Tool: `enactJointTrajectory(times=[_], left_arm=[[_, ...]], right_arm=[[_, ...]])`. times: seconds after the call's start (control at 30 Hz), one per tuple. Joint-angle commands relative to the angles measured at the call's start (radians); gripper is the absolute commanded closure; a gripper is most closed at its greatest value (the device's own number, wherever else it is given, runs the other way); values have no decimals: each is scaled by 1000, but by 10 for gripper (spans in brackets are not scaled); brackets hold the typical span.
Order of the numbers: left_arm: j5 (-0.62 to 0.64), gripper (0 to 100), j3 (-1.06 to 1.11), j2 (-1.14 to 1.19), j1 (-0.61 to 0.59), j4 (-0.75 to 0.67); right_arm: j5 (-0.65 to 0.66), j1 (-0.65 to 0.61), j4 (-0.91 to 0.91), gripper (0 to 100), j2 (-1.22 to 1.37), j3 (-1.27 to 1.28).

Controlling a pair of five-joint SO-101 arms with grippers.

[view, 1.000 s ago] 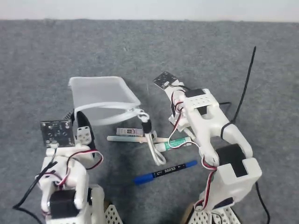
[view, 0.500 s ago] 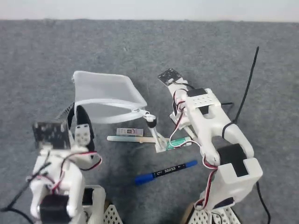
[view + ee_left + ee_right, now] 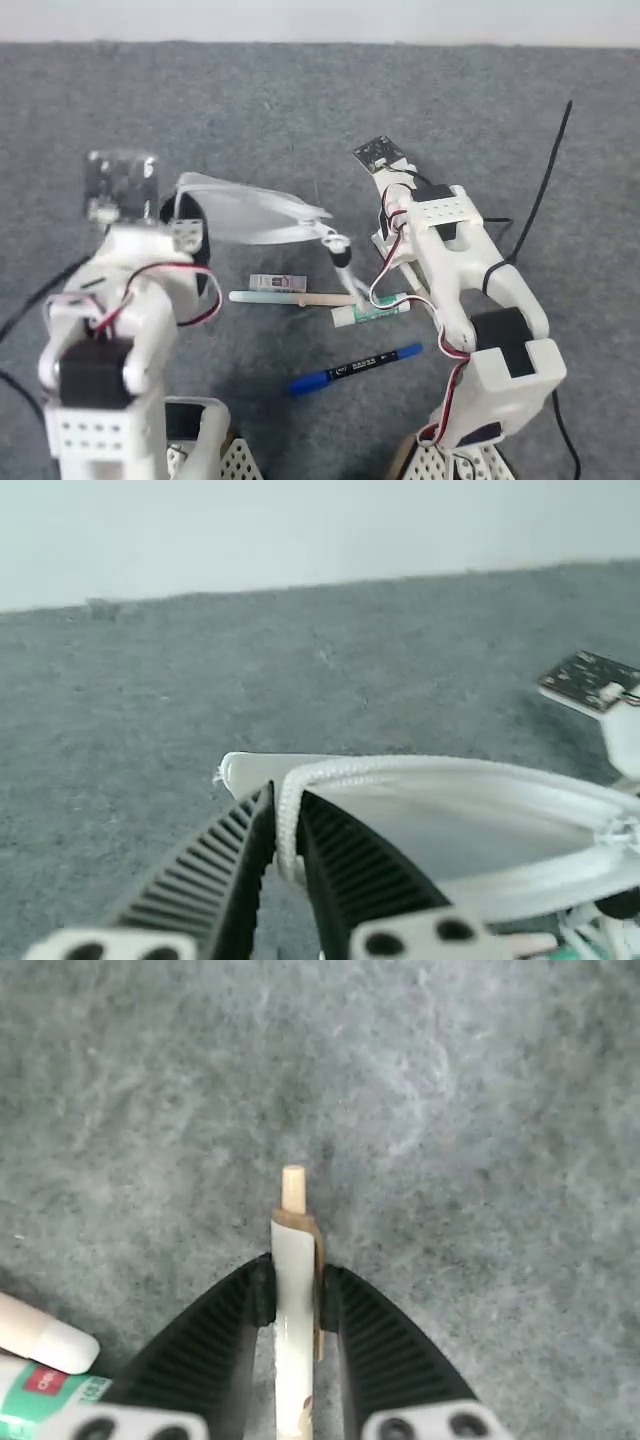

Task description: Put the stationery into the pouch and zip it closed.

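The pouch [image 3: 250,213] is translucent white with a white zipper. Its mouth is open, and it is held up by the rim in the left gripper [image 3: 285,805]. On the side of the pouch toward the arm bases lie a small clear box [image 3: 277,282], a long pale pen [image 3: 285,297] lying crosswise, and a white tube [image 3: 370,311] with a green label. Farthest from the pouch lies a blue marker [image 3: 355,366]. A white pen [image 3: 295,1245] with a beige tip sits clamped in the right gripper [image 3: 296,1268], near the zipper end of the pouch.

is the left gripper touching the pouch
Touching. The left wrist view shows the left gripper shut on the pouch, with the white zipper edge pinched between both jaws and no gap.
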Motion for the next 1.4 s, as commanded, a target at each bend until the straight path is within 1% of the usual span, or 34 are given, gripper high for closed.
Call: enactJointTrajectory(times=[0.0,0.17,0.27,0.4,0.5,0.7,0.83,0.9,1.03,1.23,1.37], left_arm=[[35,991,-133,112,11,20],[43,990,-145,203,11,-12],[104,990,-116,221,8,-43],[155,990,-68,218,-60,-101],[206,990,-31,218,-112,-117],[219,990,8,216,-160,-135],[250,990,13,216,-207,-135],[252,990,13,216,-212,-135],[252,990,15,216,-210,-135],[252,990,15,216,-209,-135],[252,990,24,216,-207,-146]], right_arm=[[-12,19,-15,992,-5,-60],[-12,21,-13,992,-18,-57],[-12,21,-5,992,-53,-46],[-12,30,-15,992,-108,-9],[-12,30,-13,992,-154,14],[-12,30,-7,992,-274,69],[-12,31,-5,992,-392,121],[-20,31,-5,992,-458,153],[-129,31,-5,991,-581,196],[-157,31,-5,990,-725,252],[-265,31,-2,991,-803,264]])
